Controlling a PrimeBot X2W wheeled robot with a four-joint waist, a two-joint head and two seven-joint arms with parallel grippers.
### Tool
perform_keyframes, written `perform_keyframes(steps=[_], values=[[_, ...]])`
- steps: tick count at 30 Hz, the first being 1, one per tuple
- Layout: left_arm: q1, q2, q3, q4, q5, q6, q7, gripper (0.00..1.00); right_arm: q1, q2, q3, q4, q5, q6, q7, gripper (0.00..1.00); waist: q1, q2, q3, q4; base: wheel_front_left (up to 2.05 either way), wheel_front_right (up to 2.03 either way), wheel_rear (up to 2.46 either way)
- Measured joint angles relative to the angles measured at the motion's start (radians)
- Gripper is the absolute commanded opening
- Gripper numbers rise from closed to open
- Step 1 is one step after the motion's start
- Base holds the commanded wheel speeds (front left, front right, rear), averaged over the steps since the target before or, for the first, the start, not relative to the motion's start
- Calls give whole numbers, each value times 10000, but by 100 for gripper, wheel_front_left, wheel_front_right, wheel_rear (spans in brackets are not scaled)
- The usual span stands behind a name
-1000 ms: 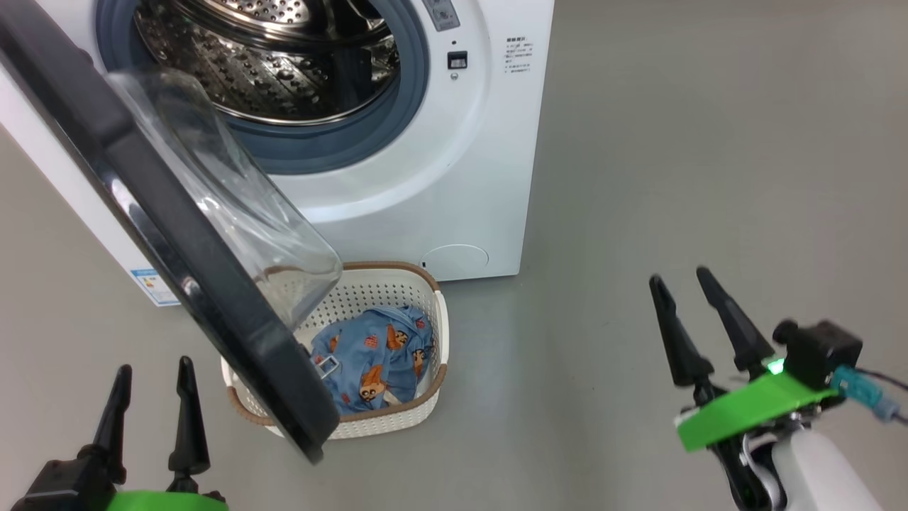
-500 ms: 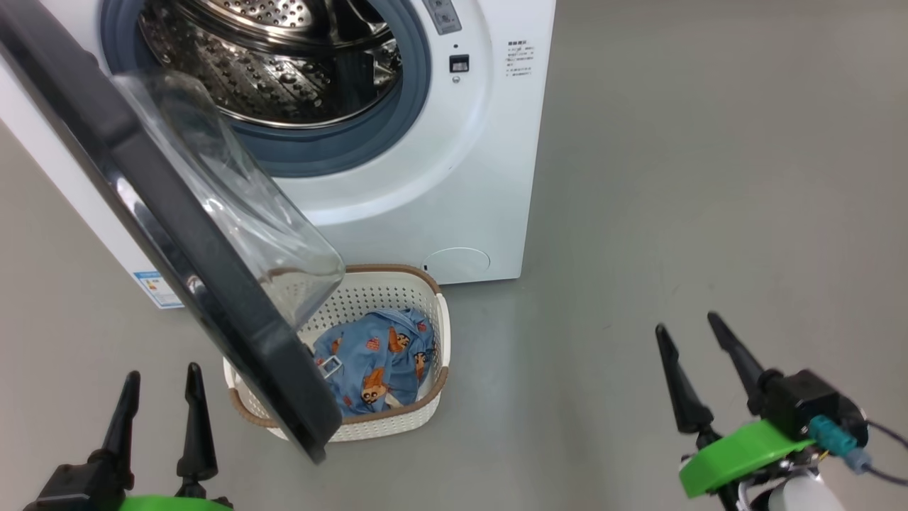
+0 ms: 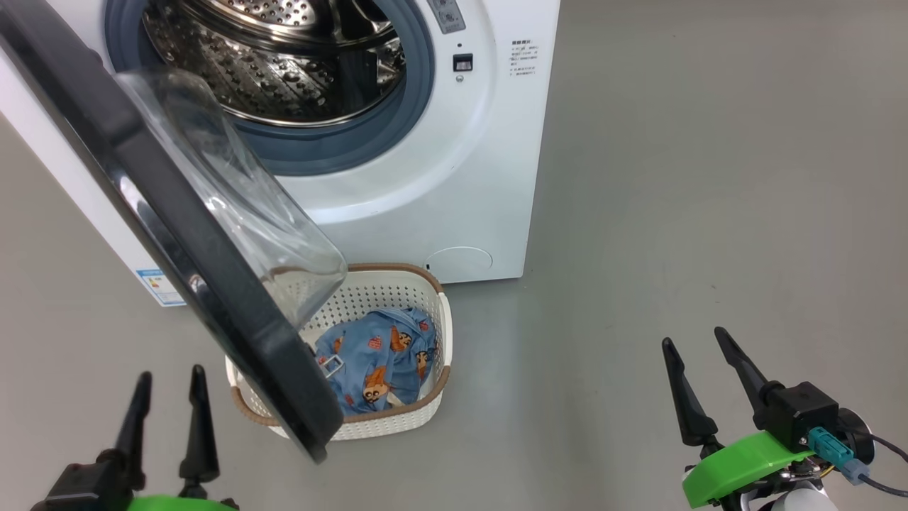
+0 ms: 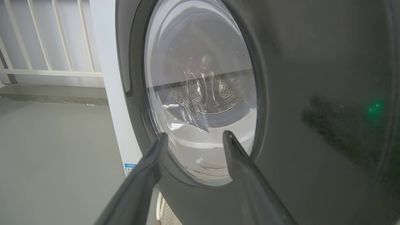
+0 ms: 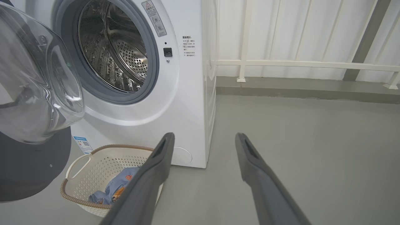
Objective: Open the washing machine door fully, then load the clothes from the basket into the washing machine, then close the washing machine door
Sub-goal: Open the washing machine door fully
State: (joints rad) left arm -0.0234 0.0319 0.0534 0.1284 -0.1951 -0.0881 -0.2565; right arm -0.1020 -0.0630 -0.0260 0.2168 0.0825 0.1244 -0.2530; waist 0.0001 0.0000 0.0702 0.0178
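Note:
The white washing machine (image 3: 440, 177) stands with its steel drum exposed. The washing machine door (image 3: 177, 270) hangs part-way open, its black rim and glass bowl covering the left side of the basket (image 3: 397, 419). The clothes (image 3: 376, 358), blue printed fabric, lie inside the basket on the floor. My left gripper (image 3: 171, 373) is open at the lower left, just outside the door, and faces its outer glass (image 4: 200, 93) in the left wrist view. My right gripper (image 3: 694, 336) is open at the lower right, well clear of the basket (image 5: 93, 162).
Grey floor (image 3: 674, 177) stretches to the right of the machine. A white railing (image 5: 297, 64) and a low kerb run behind it. The door's lower edge reaches out over the basket toward me.
Both grippers have dropped lower in the head view, the right one more, and stay open. The view has shifted slightly. Door, basket and clothes are unmoved.

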Motion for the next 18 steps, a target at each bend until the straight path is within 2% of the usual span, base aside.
perform_keyframes(steps=[1,2,7,14,18], values=[[0,0,-13,23,0,0,0,20,0,10,-21,0,-19,0,0,100,0,0,-3,0,0,0,0],[0,0,-25,36,0,0,0,0,0,15,-46,0,-27,0,0,100,0,0,-8,2,0,0,0],[-3,-2,136,-523,-4,4,2,0,0,52,-142,2,-27,0,0,100,0,0,-19,34,0,0,0],[-169,2,658,-3097,-4,42,-2,0,0,82,-165,-6,-27,0,0,100,0,0,-20,93,0,0,0],[-511,12,487,-4533,84,-63,-4,0,0,94,-171,-4,-25,0,0,100,0,0,-48,123,0,0,0]])
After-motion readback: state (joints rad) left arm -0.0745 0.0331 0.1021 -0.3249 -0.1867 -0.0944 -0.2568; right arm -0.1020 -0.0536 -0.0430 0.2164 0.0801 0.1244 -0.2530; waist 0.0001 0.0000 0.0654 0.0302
